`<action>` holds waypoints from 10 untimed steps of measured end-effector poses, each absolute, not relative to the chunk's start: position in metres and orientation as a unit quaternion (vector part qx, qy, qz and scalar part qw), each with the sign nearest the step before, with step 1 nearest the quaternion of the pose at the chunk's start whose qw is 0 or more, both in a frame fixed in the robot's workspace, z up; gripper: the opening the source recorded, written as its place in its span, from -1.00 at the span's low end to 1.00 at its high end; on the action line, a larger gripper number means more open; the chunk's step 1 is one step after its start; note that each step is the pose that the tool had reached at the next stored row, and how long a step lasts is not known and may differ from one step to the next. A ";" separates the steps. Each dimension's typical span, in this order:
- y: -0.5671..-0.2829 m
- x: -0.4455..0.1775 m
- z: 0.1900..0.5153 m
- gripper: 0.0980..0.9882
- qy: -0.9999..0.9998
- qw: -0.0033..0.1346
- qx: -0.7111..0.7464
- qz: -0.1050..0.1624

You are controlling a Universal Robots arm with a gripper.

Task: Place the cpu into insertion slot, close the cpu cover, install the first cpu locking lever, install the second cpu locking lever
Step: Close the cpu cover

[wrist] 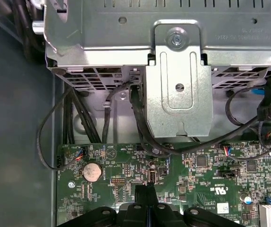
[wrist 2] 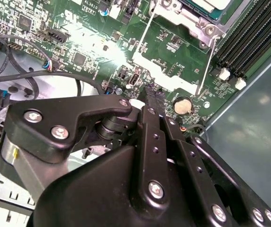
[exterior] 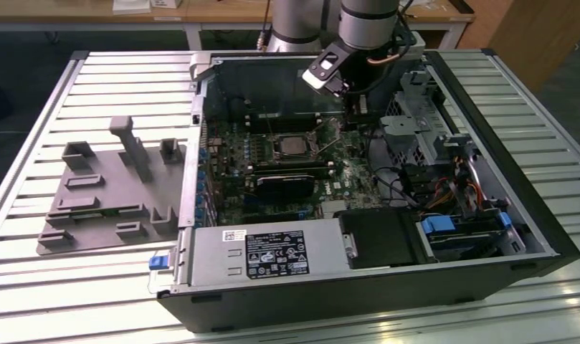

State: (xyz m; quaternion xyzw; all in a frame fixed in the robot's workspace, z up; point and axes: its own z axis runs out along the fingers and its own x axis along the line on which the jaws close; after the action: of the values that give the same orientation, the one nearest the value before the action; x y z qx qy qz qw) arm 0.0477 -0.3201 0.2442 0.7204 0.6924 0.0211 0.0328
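One square chip (exterior: 292, 145) lies flat in its one socket (exterior: 270, 147) on the green board, its silvery-grey top facing up out of the open side of the computer case (exterior: 519, 208). Being square, it has no long axis; its edges run in line with the bank of long black memory slots (wrist 2: 254, 33) just beside it. A thin metal cover frame (wrist 2: 192, 21) surrounds the chip, and I cannot tell whether it is clamped down. Two thin wire levers (wrist 2: 144, 38) reach from that frame towards the gripper; whether they are latched does not show.

The one gripper (wrist 2: 153, 94) hangs over the board near the socket, on the exterior view's right of the chip. Its two fingers are pressed together with nothing between them, and the tip is close to one coin battery (wrist: 92, 171).

Past the board's edge stands a folded metal bracket (wrist: 178, 90) of the drive cage, and several black cables (wrist: 140, 127) loop across that gap onto the board. In the exterior view, a silver power supply (exterior: 261, 254) lies at the near end of the case. One grey moulded tray (exterior: 108, 193) lies on the slatted table (exterior: 41, 107) at the exterior view's left.
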 end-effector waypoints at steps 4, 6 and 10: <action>-0.320 0.048 0.244 -0.99 0.693 0.018 0.721 0.005; -0.320 0.049 0.244 -0.99 0.693 0.011 0.721 -0.002; -0.320 0.049 0.244 -0.99 0.693 0.001 0.721 -0.012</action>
State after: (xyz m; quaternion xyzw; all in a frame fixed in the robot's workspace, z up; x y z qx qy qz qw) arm 0.0492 -0.3201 0.2437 0.7206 0.6932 -0.0116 0.0014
